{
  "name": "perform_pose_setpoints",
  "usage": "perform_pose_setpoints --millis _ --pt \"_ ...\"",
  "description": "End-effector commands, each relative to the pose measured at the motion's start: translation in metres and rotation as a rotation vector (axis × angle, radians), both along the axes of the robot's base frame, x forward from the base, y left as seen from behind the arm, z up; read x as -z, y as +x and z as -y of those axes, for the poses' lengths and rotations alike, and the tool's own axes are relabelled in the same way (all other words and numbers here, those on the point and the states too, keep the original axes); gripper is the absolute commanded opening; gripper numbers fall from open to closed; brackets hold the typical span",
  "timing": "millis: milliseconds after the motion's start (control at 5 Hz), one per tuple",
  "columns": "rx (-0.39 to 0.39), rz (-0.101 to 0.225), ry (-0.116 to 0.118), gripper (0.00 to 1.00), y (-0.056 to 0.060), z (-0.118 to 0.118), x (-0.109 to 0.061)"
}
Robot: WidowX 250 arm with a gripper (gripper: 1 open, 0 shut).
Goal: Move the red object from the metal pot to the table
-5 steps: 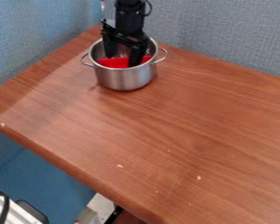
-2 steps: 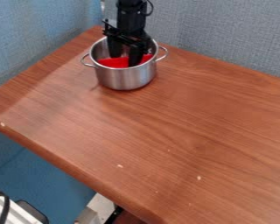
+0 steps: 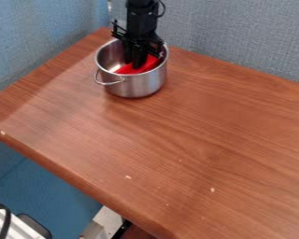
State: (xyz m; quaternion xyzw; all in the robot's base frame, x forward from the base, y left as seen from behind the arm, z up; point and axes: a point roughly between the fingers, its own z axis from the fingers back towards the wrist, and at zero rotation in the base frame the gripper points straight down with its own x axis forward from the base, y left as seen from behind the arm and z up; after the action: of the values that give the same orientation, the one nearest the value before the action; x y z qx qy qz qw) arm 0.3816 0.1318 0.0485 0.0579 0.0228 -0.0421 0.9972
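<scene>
The metal pot (image 3: 131,82) stands at the far left corner of the table (image 3: 177,140). Inside it lies the red object (image 3: 127,67), partly hidden by the pot's wall and my fingers. My black gripper (image 3: 141,58) points straight down into the pot. Its fingers are drawn together on the red object, low inside the rim. One thin pot handle (image 3: 107,82) sticks out at the front left.
A blue-grey wall runs close behind the pot and the arm. The table's front left edge drops off well away from the pot. Bare wood stretches from the pot toward the front and the right.
The gripper's fingers, spread wide in the pot before, have closed together on the red object. The pot has turned a little, so a handle now shows at its front left.
</scene>
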Motion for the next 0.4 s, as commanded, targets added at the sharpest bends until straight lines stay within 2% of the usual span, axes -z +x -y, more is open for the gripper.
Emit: perform_pose_setpoints --millis 0,200 --pt "0.001 0.023 0.012 0.00 -0.003 -0.005 -0.015" --pt "0.007 0.056 0.021 0.00 -0.003 -0.007 -0.029"
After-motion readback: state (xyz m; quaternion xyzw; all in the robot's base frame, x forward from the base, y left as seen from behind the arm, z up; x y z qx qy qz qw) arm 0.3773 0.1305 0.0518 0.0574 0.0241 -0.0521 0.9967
